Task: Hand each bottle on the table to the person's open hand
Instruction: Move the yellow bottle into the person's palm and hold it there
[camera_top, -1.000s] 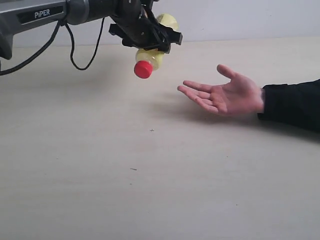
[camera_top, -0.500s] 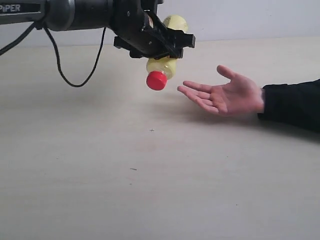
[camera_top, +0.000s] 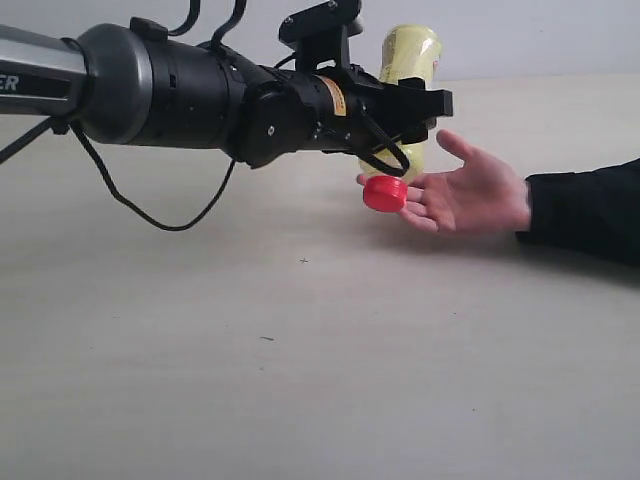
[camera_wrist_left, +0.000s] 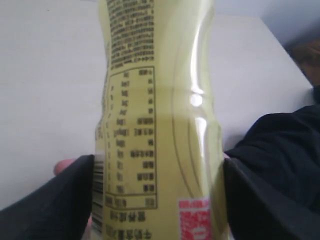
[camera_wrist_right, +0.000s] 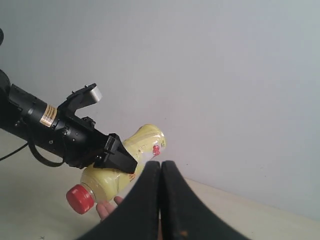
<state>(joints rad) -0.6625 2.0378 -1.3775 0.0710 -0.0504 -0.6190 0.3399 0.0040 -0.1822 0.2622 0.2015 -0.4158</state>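
Left hand (camera_top: 405, 125) clamps the yellow bottle (camera_top: 408, 55), upper centre, cap beside the person's palm (camera_top: 470, 195). Handover step, apparently; next requires release.

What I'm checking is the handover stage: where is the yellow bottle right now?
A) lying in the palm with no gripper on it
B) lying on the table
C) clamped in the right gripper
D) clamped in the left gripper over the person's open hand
D: the left gripper is shut on the yellow bottle, whose red cap hangs at the fingers of the person's open hand.
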